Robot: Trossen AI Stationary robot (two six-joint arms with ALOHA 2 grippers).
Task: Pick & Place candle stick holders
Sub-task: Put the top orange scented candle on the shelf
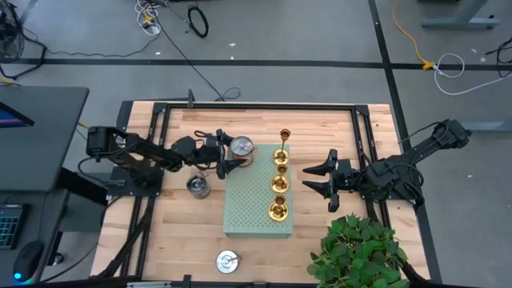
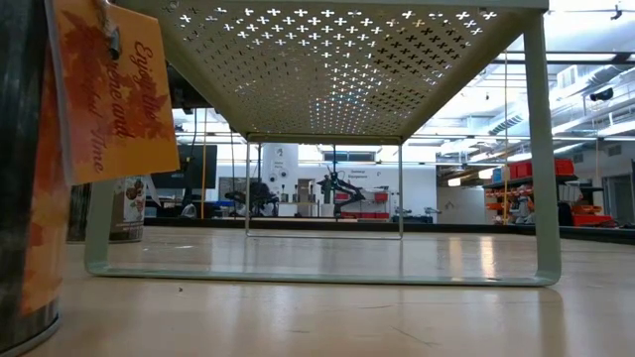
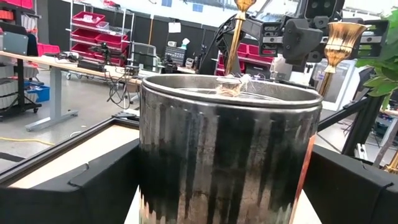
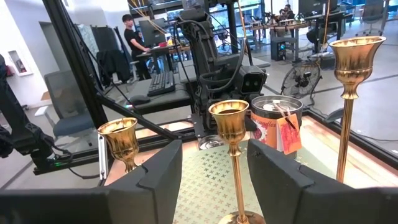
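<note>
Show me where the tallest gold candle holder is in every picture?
High view: tallest gold holder at the green board's top edge.
Low view: not in it.
Left wrist view: stem behind the silver tin.
Right wrist view: far right.
Shared landmark: the silver tin.

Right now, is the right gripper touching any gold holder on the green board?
Apart. The high view shows bare table between the right gripper and the gold holders.

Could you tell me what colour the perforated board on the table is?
Pale green perforated board, best seen in the high view.
</note>
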